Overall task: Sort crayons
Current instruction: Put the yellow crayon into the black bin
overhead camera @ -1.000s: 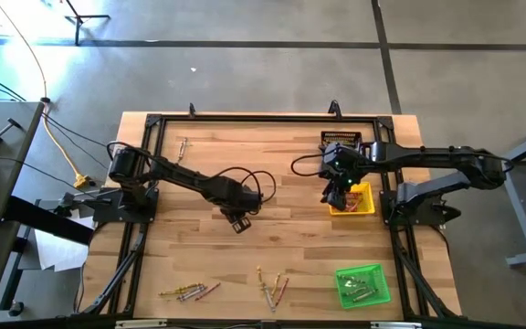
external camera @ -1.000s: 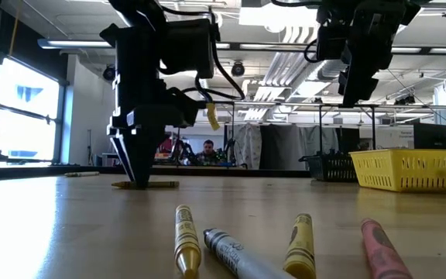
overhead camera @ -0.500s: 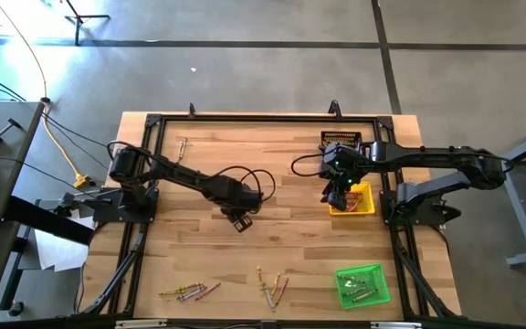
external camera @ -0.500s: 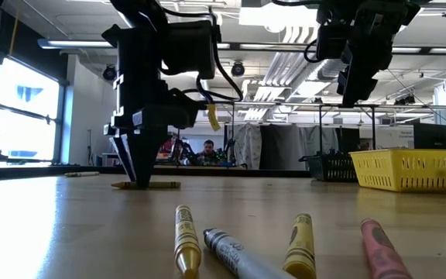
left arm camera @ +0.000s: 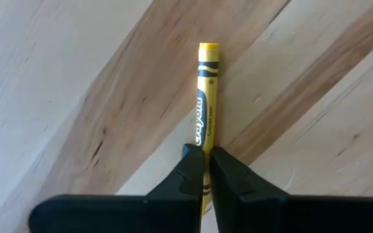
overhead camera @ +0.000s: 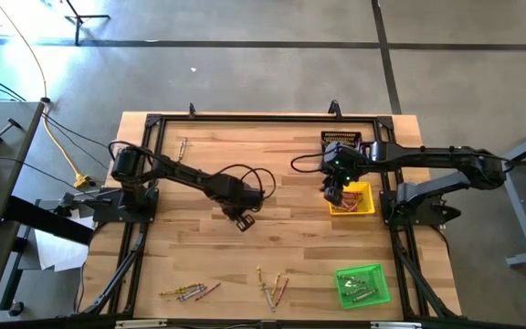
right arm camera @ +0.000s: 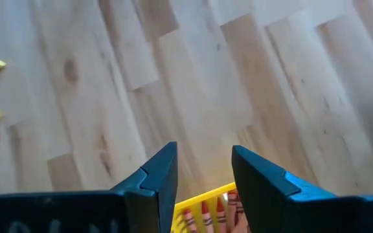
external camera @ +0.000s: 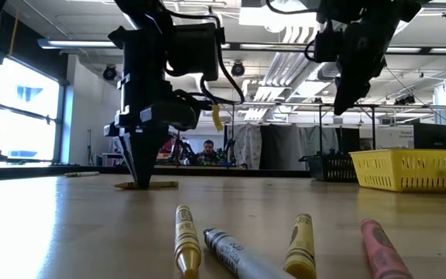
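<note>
A yellow crayon [left arm camera: 206, 97] lies flat on the wooden table [overhead camera: 281, 247] near its middle. My left gripper [left arm camera: 206, 165] stands over it, pointing down and shut; the low view shows its tips [external camera: 144, 180] at table level. My right gripper [right arm camera: 203, 171] hangs open above the yellow tray [overhead camera: 358, 201] at the right, which holds red and pink crayons [right arm camera: 212, 208]. Loose crayons [overhead camera: 190, 292] lie near the front edge, several of them [external camera: 242, 248] close in the low view. My left gripper has its two fingers shut together at the yellow crayon, about mid-length as the low view shows. The fingers come from above, pointing down, and lie across the crayon. The crayon lies flat on the table.
A green tray [overhead camera: 363, 284] with crayons sits at the front right, a black tray [overhead camera: 341, 142] at the far right. A second loose bunch [overhead camera: 273, 288] lies at the front middle, and one or two crayons [overhead camera: 183, 146] at the far left. A black frame [overhead camera: 245, 119] rims the table.
My left gripper has shut at the yellow crayon while staying in place over it, rolling slightly about its own axis. The crayon has kept still on the table. My right gripper has tipped a little above the yellow tray, its fingers still apart.
</note>
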